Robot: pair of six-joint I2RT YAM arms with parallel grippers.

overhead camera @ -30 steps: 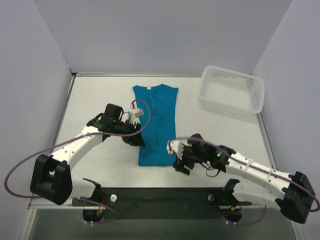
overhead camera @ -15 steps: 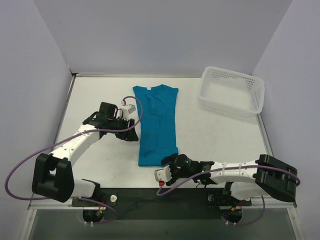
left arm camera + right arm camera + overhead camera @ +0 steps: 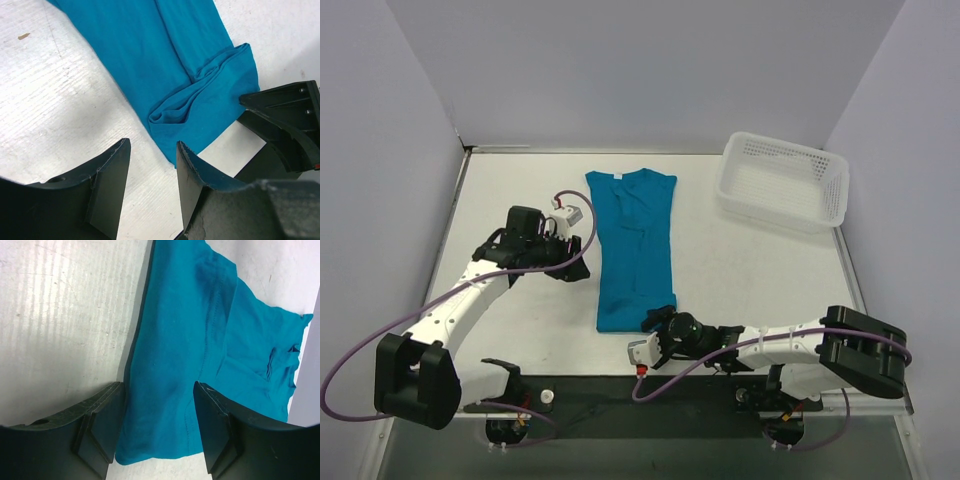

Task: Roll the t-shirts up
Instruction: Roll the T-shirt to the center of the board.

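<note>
The teal t-shirt point(image 3: 635, 250) lies flat, folded lengthwise into a narrow strip, collar at the far end. My left gripper point(image 3: 580, 272) hovers just left of its left edge, open. In the left wrist view the left gripper point(image 3: 152, 146) has only bare table between its fingers, and the t-shirt point(image 3: 165, 65) with its rumpled near corner lies beyond. My right gripper point(image 3: 656, 322) is at the near hem. In the right wrist view the right gripper point(image 3: 159, 390) stands open astride the hem corner of the t-shirt point(image 3: 175, 365), the cloth flat below its fingers.
A white mesh basket point(image 3: 820, 200) stands at the back right, apart from the shirt. The right arm lies low along the table's near edge point(image 3: 620, 372). The right gripper's black fingers point(image 3: 285, 120) show past the hem in the left wrist view.
The right arm lowered its gripper to the shirt's near hem. The left gripper drew back left, off the shirt's edge.
</note>
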